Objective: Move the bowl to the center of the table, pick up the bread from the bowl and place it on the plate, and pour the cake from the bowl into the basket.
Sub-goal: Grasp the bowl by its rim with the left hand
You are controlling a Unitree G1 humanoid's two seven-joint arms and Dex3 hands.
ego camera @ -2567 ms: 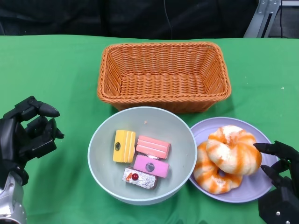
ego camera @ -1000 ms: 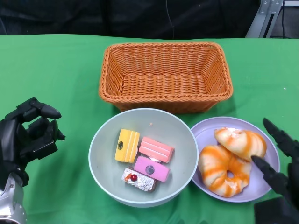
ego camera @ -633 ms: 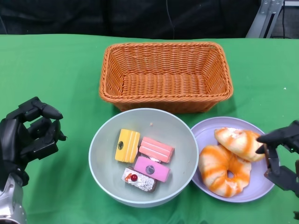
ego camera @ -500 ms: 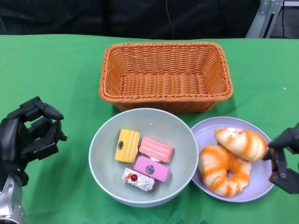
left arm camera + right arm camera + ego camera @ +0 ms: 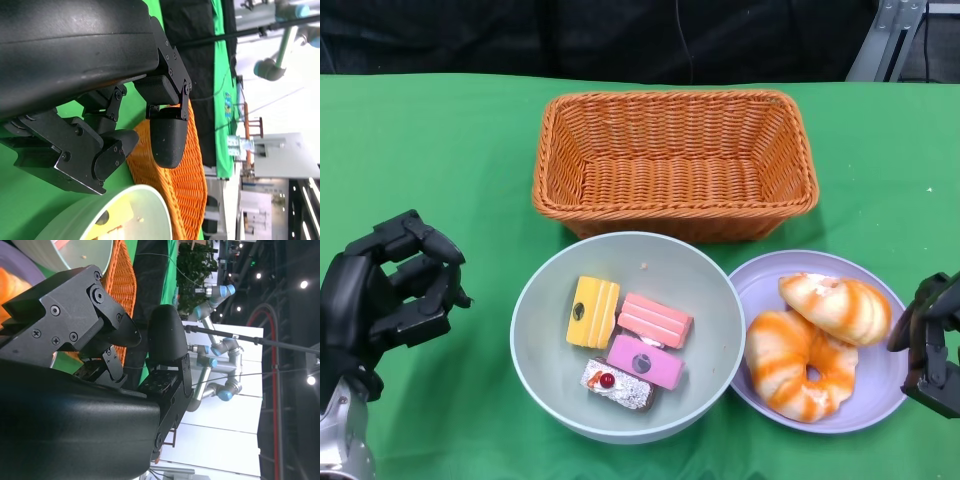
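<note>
The pale green bowl (image 5: pixel 545 350) sits in front of the basket and holds several small cakes: yellow (image 5: pixel 587 312), pink striped (image 5: pixel 653 320), magenta (image 5: pixel 643 362) and silver with a cherry (image 5: pixel 618 385). Two orange-striped breads (image 5: pixel 835 308) (image 5: pixel 790 365) lie on the lilac plate (image 5: pixel 760 285), which touches the bowl's right side. The wicker basket (image 5: pixel 675 165) stands behind both and holds nothing. My left hand (image 5: pixel 385 300) hovers left of the bowl with its fingers curled in on nothing. Off the plate's right rim, my right hand (image 5: pixel 932 345) is curled too and grips nothing.
Green cloth (image 5: pixel 440 150) covers the table. In the left wrist view the basket (image 5: pixel 175 185) and the bowl's rim (image 5: pixel 125 210) lie just beyond my left hand (image 5: pixel 115 125). The right wrist view shows the basket (image 5: pixel 122 290) past my right hand (image 5: pixel 100 340).
My right hand let go of the upper bread, which settled on the plate, then drew back to the right and curled its fingers. My left hand's fingers stayed curled in.
</note>
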